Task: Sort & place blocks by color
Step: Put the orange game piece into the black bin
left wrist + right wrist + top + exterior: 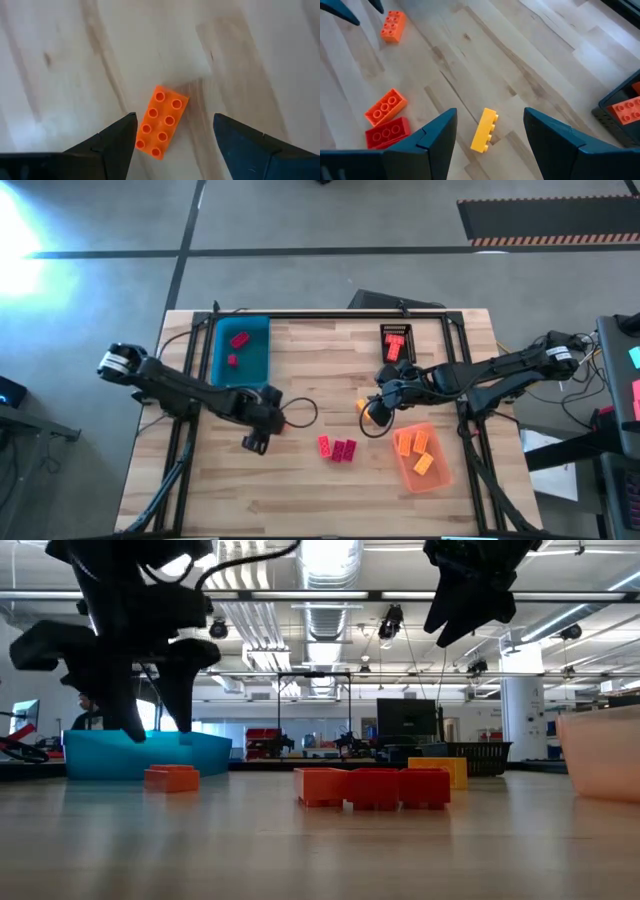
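An orange block [161, 122] lies flat on the wooden table, studs up. My left gripper [175, 120] hangs open just above it, one finger on either side, touching nothing; the low view shows its fingertips [160, 730] clear of the block [172, 777]. My right gripper [490, 117] is open and higher up, over a yellow block [485, 130] that lies on its side. Between the two arms a few red and orange blocks [337, 448] rest on the table.
A blue tray [258, 330] at the far left holds two red blocks. A black tray [396, 330] at the far right holds red ones. A translucent orange tray [430, 475] near the right edge holds orange ones. Bare wood lies along the near edge.
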Controlling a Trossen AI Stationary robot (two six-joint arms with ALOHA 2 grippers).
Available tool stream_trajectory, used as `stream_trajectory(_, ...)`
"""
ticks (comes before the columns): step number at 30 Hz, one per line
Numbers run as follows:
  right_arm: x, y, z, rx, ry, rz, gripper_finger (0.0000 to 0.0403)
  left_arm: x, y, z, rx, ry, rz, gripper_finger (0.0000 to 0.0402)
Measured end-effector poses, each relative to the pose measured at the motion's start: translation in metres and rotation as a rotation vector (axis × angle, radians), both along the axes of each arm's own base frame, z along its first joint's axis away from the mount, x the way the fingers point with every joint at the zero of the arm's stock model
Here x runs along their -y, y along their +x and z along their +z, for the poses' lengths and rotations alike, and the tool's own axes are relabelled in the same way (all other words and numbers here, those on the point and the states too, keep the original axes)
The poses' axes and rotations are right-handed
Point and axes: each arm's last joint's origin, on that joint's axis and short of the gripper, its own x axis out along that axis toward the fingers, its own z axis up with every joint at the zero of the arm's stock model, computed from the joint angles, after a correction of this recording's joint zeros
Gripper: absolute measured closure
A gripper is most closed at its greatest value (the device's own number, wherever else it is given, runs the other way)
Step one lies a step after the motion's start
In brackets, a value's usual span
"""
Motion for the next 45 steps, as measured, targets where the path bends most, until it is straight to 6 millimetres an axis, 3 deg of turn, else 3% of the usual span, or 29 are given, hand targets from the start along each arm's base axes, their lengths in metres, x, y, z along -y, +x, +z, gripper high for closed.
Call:
stream_trajectory(6, 0.000, 0.000, 0.000, -0.001, 0.000, 0.000, 0.0184, -0.010, 0.010, -0.022, -0.085, 0.053, -0.038, 0.0156)
stream_trajectory(17, 0.000, 0.000, -0.001, -0.003, -0.001, 0.000, 0.0184, -0.024, 0.020, -0.042, -0.145, 0.046, -0.057, 0.0158)
stream_trajectory(20, 0.001, -0.001, -0.003, -0.009, -0.020, -0.002, 0.0184, -0.023, 0.021, -0.044, -0.153, 0.042, -0.058, 0.0179)
stream_trajectory(24, 0.000, 0.001, -0.010, 0.010, -0.048, 0.033, 0.0184, -0.024, 0.020, -0.043, -0.140, 0.046, -0.048, 0.0251)
stream_trajectory(26, -0.001, 0.004, -0.017, 0.042, -0.065, 0.065, 0.0184, -0.025, 0.021, -0.040, -0.098, 0.077, 0.001, 0.0282)
stream_trajectory(33, -0.007, 0.015, -0.045, 0.305, -0.242, 0.290, 0.0184, -0.024, 0.026, -0.015, 0.173, 0.019, 0.163, 0.0280)
stream_trajectory(42, -0.009, 0.019, -0.072, 0.734, -0.530, 0.409, 0.0184, -0.014, 0.034, 0.045, 0.773, -0.058, 0.232, 0.0280)
stream_trajectory(45, -0.012, 0.027, -0.073, 0.844, -0.603, 0.441, 0.0184, -0.013, 0.034, 0.053, 0.904, -0.084, 0.224, 0.0280)
